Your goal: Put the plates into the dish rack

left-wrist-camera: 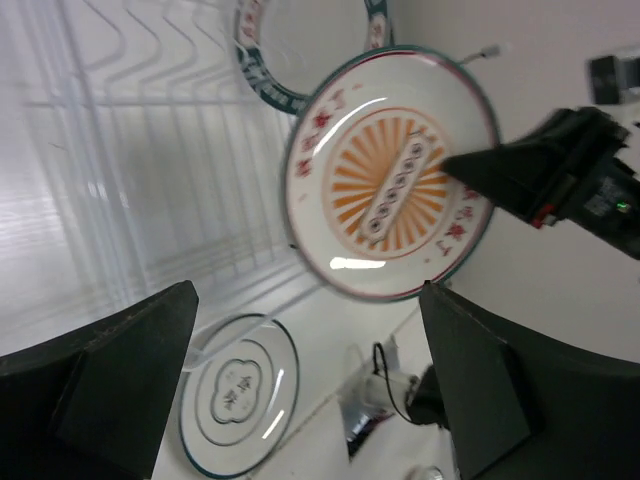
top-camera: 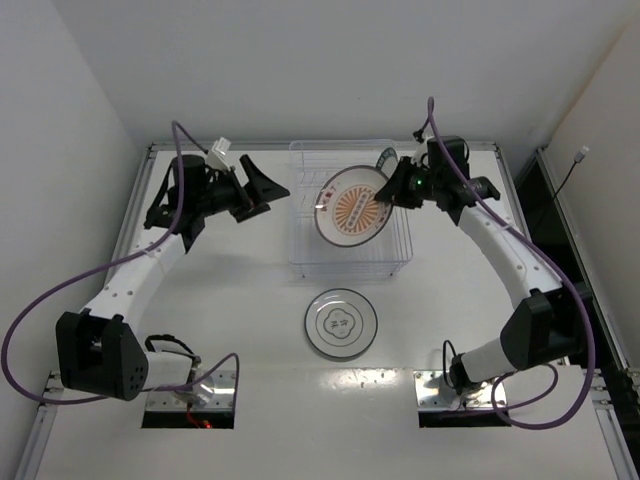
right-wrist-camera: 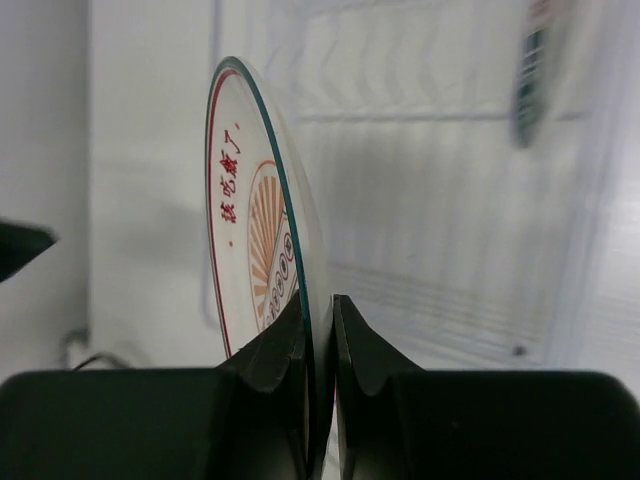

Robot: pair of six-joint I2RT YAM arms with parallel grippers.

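My right gripper is shut on the rim of the orange sunburst plate and holds it tilted above the clear dish rack. In the right wrist view the jaws pinch the plate's edge, with the rack behind. The dark-rimmed plate stands in the rack's far side and also shows in the left wrist view. The white plate with the grey ring lies flat on the table in front of the rack. My left gripper is open and empty, left of the rack.
The left wrist view shows the sunburst plate, the white plate and the rack's tines between my open fingers. White walls close in the table on the left, back and right.
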